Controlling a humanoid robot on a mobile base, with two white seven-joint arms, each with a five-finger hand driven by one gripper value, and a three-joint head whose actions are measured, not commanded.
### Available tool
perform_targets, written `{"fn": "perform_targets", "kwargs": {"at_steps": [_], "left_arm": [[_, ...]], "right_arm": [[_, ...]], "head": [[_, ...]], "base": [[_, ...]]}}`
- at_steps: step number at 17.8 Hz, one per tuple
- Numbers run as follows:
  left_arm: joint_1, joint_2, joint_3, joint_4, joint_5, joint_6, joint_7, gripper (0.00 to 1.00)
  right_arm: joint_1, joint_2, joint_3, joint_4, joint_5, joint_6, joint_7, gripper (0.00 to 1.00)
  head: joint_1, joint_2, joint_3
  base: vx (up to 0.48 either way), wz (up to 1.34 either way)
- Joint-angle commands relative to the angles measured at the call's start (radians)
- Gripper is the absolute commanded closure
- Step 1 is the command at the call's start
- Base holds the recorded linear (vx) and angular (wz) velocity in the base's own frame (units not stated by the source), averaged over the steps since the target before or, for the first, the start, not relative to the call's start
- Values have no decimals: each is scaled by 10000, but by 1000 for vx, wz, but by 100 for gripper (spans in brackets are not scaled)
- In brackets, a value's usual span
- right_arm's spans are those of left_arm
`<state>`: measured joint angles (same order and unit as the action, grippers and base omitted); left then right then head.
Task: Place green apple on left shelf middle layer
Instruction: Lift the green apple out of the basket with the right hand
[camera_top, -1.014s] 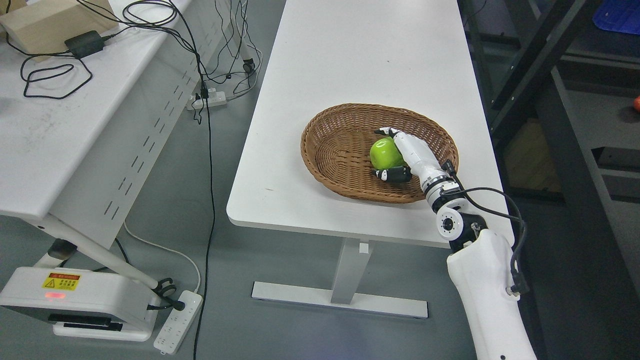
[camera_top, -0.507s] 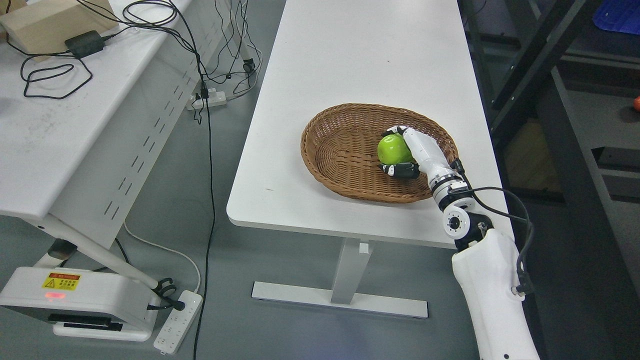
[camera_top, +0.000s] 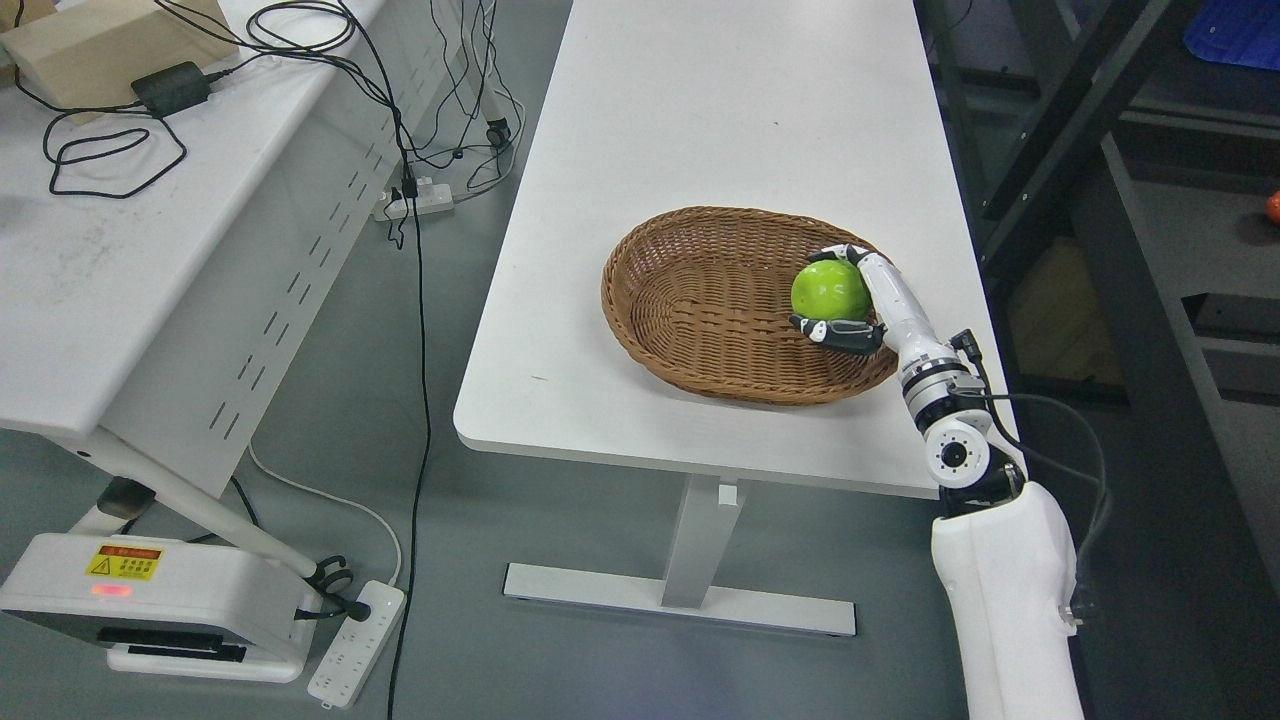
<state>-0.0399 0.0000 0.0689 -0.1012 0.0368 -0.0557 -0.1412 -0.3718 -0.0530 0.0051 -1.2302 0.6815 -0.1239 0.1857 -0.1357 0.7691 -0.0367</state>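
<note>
Right hand is wrapped around the round green apple — dark-tipped fingers hook over the far side and the thumb cradles it from the near side, so the fruit sits in a cupped grip rather than a pinch, which suits a smooth ball that could roll out. The apple hangs over the right part of the oval brown wicker basket, seemingly lifted clear of the woven floor, though contact cannot be ruled out from this angle. The white forearm comes in from the lower right, leaning up and left across the basket's near-right rim. The basket rests on the white bench, toward its near right end. Dark metal shelving stands just right of the bench — whether it is the shelf the task intends I cannot tell. The left arm is out of view.
</note>
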Motion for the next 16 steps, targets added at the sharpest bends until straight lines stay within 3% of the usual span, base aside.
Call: {"fn": "perform_targets", "kwargs": {"at_steps": [1,10,16], "left_arm": [[0,175,2,0,0,-11,1,0],[0,175,2,0,0,-11,1,0],[0,175,2,0,0,-11,1,0]], "right_arm": [[1169,131,-1691,-2575,-2498,73,-169,100],[3654,355,-2015,-4478,-3378,-356,-952,100],[4545,355,-1632,-4633,-3594,-709,-967,100]], "head": [[0,0,0],[0,0,0],[0,0,0]], "base": [[-11,-3],[-41,2],[-112,10]]}}
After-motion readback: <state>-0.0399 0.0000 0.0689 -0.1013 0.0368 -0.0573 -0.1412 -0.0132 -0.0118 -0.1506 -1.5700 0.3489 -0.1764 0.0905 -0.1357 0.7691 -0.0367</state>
